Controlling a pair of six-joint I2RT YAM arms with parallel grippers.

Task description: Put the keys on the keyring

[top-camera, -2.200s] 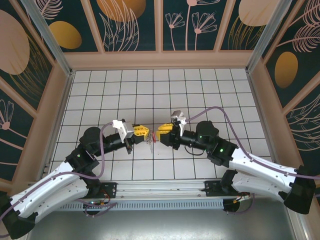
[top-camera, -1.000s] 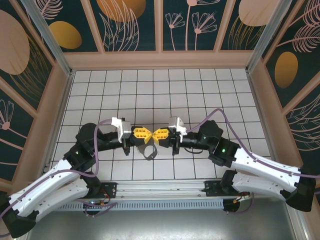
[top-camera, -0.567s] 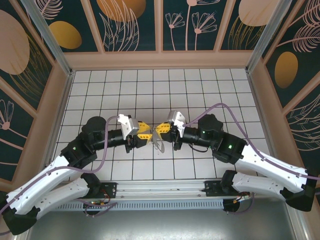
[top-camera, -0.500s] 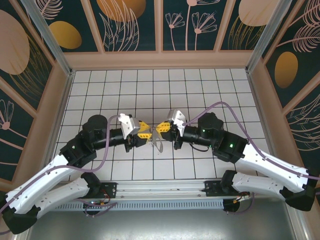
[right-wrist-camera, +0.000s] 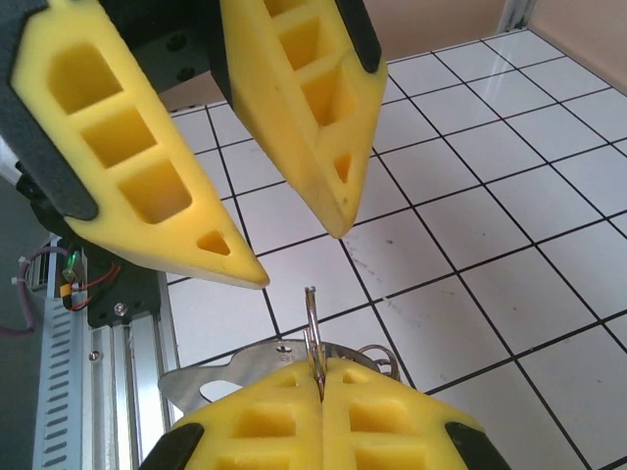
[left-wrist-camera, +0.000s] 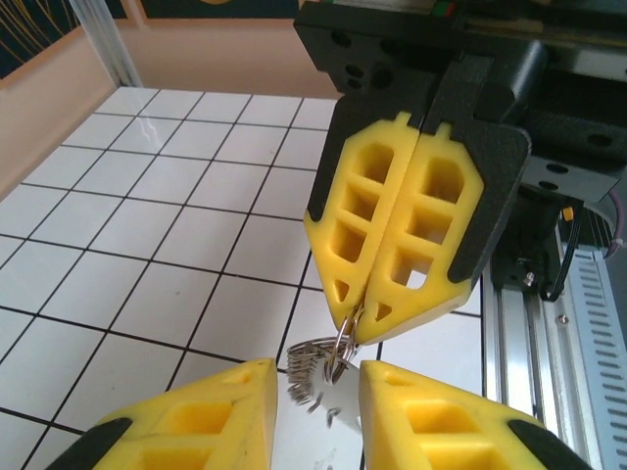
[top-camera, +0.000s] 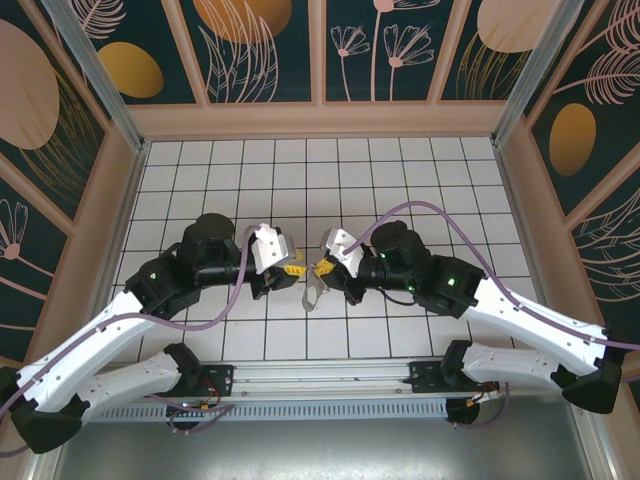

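Top camera high behind arms (top-camera: 100,345), looking down; wrist cameras close, facing opposite fingers (left-wrist-camera: 377,211).

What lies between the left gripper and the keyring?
Nothing: in the right wrist view a bare gap separates the left gripper from the keyring, pinched by the right gripper.

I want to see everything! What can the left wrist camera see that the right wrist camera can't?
Left wrist camera: the right tool seen from the front, shut on the keyring, with a curved, coil-like metal piece just under it.
Right wrist camera: the left tool seen from the front, standing open, and a flat silvery piece sticking out beside the ring.
Both: the ring caught in the right tool's pinch, and the white tiled floor underneath.
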